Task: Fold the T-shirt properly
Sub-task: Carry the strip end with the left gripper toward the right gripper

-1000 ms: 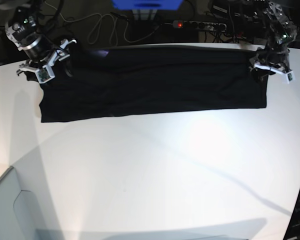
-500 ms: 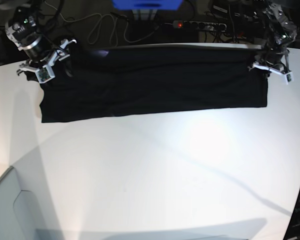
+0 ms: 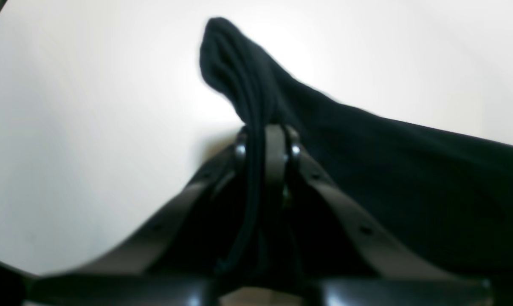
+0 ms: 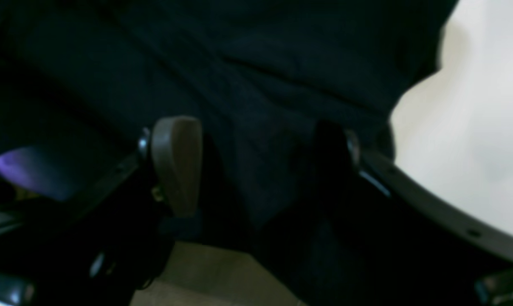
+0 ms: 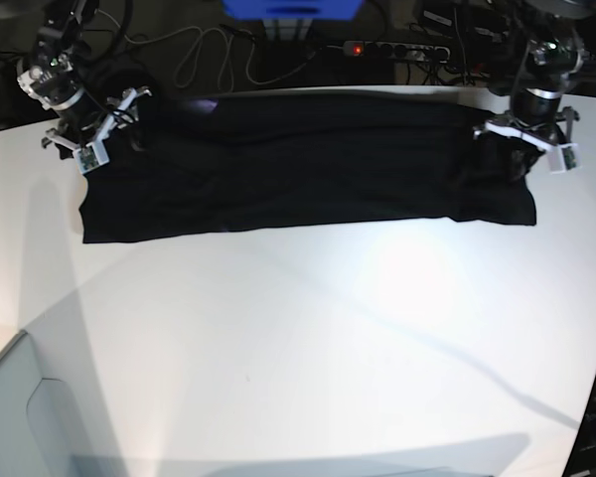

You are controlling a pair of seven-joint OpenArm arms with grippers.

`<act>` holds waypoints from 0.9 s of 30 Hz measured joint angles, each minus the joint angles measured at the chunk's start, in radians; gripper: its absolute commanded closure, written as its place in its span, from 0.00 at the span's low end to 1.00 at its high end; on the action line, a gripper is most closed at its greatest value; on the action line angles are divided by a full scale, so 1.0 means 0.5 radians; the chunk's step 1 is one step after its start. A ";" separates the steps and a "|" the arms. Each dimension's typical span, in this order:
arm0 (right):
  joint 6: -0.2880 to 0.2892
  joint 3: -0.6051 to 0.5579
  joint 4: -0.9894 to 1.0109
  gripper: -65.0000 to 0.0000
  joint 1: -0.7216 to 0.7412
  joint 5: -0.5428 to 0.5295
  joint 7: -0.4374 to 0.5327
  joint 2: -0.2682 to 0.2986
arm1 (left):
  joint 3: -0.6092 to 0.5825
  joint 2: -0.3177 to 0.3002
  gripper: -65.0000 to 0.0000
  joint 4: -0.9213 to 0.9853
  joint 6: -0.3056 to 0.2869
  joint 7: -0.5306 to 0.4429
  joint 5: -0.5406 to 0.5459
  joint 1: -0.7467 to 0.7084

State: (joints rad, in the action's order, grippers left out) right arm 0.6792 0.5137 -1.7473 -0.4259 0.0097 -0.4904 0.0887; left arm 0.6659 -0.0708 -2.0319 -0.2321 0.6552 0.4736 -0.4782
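Left gripper: fingers pinched shut on the T-shirt edge. Right gripper: fingers spread wide, fabric between them, ungripped. Close right before lifting from the tabletop.

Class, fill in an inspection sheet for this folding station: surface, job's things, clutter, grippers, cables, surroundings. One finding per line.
Surface: white table, bare in front of the cloth.
Job's things: black T-shirt lying as a long band along the far edge.
Clutter: nothing seen.
Grippers: left gripper shut on a bunched shirt edge; right gripper open over the cloth.
Cables: loose cables and a power strip behind the table.
Surroundings: blue object at the back.
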 measured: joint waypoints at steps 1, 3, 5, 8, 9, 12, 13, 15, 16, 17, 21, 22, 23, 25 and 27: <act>0.000 0.000 0.024 0.38 0.016 0.003 0.000 -0.001 | -0.052 0.001 1.00 -0.037 -0.008 -0.006 -0.001 -0.021; 0.000 -0.001 0.070 0.38 0.049 -0.002 0.000 0.006 | -0.157 -0.005 1.00 -0.044 -0.006 -0.021 0.002 -0.036; 0.000 -0.008 0.130 0.38 0.084 -0.019 0.011 0.042 | -0.236 -0.005 1.00 -0.037 -0.009 -0.011 0.002 -0.038; 0.000 -0.009 0.248 0.38 0.150 -0.008 0.007 0.061 | -0.320 -0.008 1.00 -0.039 -0.007 -0.016 -0.005 -0.047; 0.000 -0.009 0.272 0.38 0.160 -0.018 0.012 0.073 | -0.352 -0.008 1.00 -0.039 -0.002 -0.016 -0.007 -0.047; 0.000 -0.005 0.307 0.38 0.181 -0.021 0.024 0.100 | -0.500 -0.017 1.00 -0.040 -0.001 -0.017 -0.011 -0.047; 0.000 -0.005 0.307 0.38 0.180 -0.021 0.027 0.100 | -0.545 -0.020 1.00 -0.040 -0.001 -0.016 -0.011 -0.047; 0.000 -0.007 0.308 0.38 0.180 -0.021 0.031 0.111 | -0.641 -0.020 1.00 -0.041 -0.001 -0.016 -0.011 -0.047; 0.000 -0.008 0.309 0.38 0.180 -0.021 0.031 0.116 | -0.698 -0.021 1.00 -0.043 -0.001 -0.016 -0.013 -0.047; 0.000 -0.008 0.309 0.38 0.180 -0.021 0.030 0.116 | -0.750 -0.021 1.00 -0.043 -0.001 -0.016 -0.013 -0.047; 0.000 -0.008 0.309 0.38 0.180 -0.021 0.030 0.116 | -0.977 -0.024 1.00 -0.043 0.009 -0.016 -0.014 -0.045; 0.000 -0.008 0.309 0.38 0.180 -0.021 0.030 0.116 | -1.038 -0.026 1.00 -0.043 0.022 -0.016 -0.021 -0.045; 0.000 -0.008 0.309 0.38 0.180 -0.021 0.030 0.116 | -1.088 -0.025 1.00 -0.043 0.022 -0.016 -0.023 -0.044; 0.000 -0.008 0.309 0.38 0.180 -0.021 0.027 0.115 | -1.181 -0.026 1.00 -0.042 0.022 -0.010 -0.027 -0.024; 0.000 -0.008 0.309 0.38 0.180 -0.021 0.025 0.115 | -1.257 -0.025 1.00 -0.033 0.023 -0.009 -0.027 0.016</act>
State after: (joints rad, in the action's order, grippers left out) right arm 0.6792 0.5098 -1.5929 -0.3359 -0.0010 -0.4778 0.1463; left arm 0.0376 -0.0834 -2.0483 -0.2207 0.6506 0.4599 -0.4702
